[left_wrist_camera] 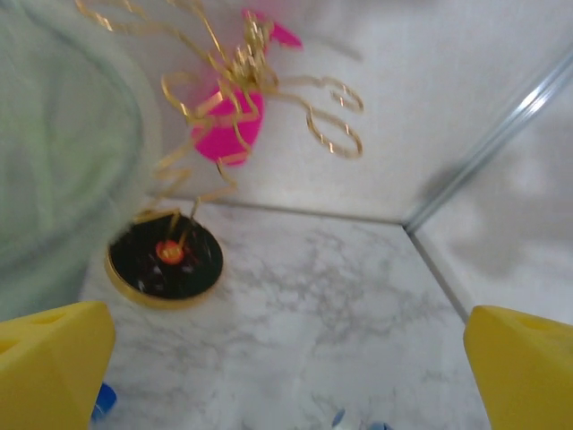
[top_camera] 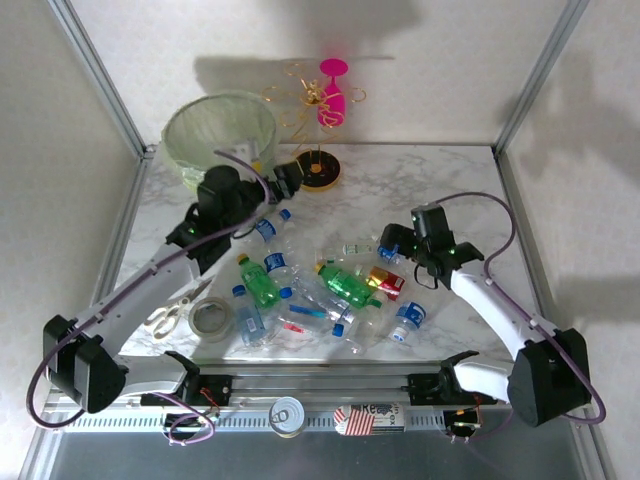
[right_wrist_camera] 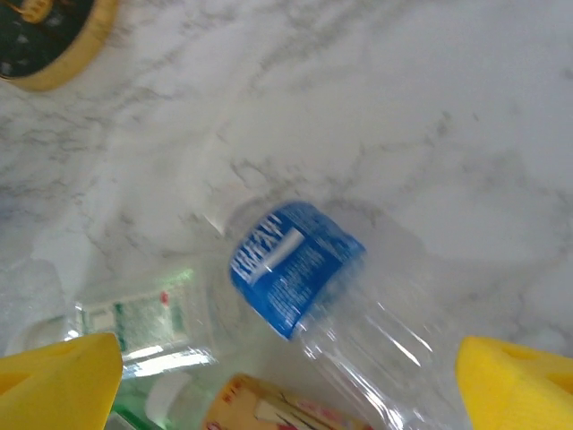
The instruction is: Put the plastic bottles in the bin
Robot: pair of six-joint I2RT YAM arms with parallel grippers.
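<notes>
The right claw (right_wrist_camera: 288, 374) hangs wide open straight above a clear blue-labelled bottle (right_wrist_camera: 295, 264). This bottle lies on its side on the table (top_camera: 440, 185), at the far right fringe of the heap of plastic bottles (top_camera: 320, 290). That is the relation that matters — the bottle sits directly below, between the two yellow fingers (right_wrist_camera: 63, 372) and touching neither. Its long axis runs on a slant to the line between them, not square across it. I'd guess a small turn of the wrist before dropping would give a cleaner pinch on the body.

Room is tight on the near side. A green-labelled bottle (right_wrist_camera: 134, 322) and a red-labelled bottle (right_wrist_camera: 269, 408) lie just beside it, so a finger coming down there could nudge them. On the far side the marble is bare.

The bin (top_camera: 215, 110) stands at the table's far left corner, well apart from this claw. The left claw (top_camera: 288, 180) is much the nearer to it — just beside the bin's wall, also wide open and empty. It faces the black base of a gilt wire stand (left_wrist_camera: 166, 260) with a pink goblet (left_wrist_camera: 224, 134) hung on it. A carry from the right would have to pass that arm and the stand, which looks the likeliest place for a snag.
</notes>
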